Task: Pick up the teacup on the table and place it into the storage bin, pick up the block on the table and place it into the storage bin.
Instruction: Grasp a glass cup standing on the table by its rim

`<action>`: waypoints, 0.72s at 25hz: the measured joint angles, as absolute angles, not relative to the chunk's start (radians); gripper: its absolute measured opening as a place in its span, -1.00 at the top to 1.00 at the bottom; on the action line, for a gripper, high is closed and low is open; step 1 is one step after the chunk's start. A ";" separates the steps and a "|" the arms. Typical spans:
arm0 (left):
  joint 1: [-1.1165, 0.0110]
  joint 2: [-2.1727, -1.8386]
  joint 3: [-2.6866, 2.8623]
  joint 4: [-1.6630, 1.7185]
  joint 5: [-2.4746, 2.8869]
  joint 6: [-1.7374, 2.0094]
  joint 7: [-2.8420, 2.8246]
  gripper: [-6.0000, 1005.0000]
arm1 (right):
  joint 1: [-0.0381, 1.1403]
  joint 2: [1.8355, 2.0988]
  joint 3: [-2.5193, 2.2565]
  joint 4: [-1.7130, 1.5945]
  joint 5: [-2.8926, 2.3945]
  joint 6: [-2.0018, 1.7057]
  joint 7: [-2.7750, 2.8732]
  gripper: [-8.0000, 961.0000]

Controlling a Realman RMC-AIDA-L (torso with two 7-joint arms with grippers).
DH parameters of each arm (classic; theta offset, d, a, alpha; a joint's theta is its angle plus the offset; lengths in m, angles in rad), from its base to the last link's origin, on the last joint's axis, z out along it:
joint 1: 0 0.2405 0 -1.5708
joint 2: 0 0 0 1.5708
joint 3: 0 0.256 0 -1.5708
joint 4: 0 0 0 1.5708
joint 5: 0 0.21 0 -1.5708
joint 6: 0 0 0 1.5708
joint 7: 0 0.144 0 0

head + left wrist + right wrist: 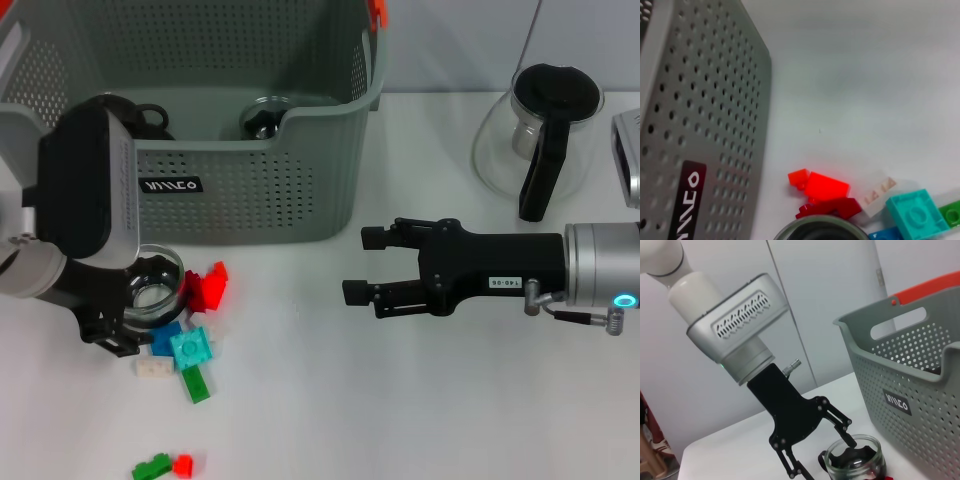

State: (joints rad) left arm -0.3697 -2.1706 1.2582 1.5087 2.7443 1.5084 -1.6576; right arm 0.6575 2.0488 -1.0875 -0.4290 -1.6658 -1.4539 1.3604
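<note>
Left pincer (135, 300) down at the glass teacup (152, 287) on the white desk (400, 420), just in front of the storage bin (250, 190). Black fingers (840, 422) spread around the cup's round rim, one on each side, in the right wrist view; touching it or not, cannot tell. Cup see-through and shiny, with something dark at the bottom.

Right beside the cup, a heap of little plastic blocks with bumps on top: a red block (208, 287) touching the cup's side, a teal block (191, 348), a blue block (165, 340) peeking out under it, a white block (154, 367) and a green block (195, 383). Farther toward the desk's near edge, well apart from the heap, a small green and red pair (163, 466).

Bin big and grey-green, full of small round holes, with a black label (171, 185) and an orange clip (377, 10) on the rim. Inside it, a round glass thing (266, 115) and something black (150, 118).

Right pincer (360, 266) hanging over bare desk, well apart from the blocks, fingers held wide with nothing between them. Behind it, a clear glass pot (535, 135) with a black lid and black handle, near the bin's right side.
</note>
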 joint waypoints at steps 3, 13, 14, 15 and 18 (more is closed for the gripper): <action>-0.375 -2.170 1.265 1.491 2.758 1.492 -1.653 -0.72 | 0.658 2.052 -1.088 -0.428 -1.666 -1.450 1.362 -0.93; -0.393 -2.166 1.260 1.436 2.816 1.426 -1.649 -0.72 | 0.658 2.059 -1.085 -0.428 -1.666 -1.435 1.363 -0.93; -0.393 -2.166 1.261 1.434 2.817 1.423 -1.649 -0.72 | 0.658 2.059 -1.084 -0.428 -1.666 -1.433 1.363 -0.93; -0.393 -2.166 1.262 1.433 2.817 1.421 -1.649 -0.71 | 0.658 2.060 -1.084 -0.428 -1.666 -1.432 1.363 -0.93; -0.393 -2.166 1.266 1.432 2.818 1.424 -1.648 -0.68 | 0.656 2.060 -1.084 -0.428 -1.666 -1.432 1.364 -0.93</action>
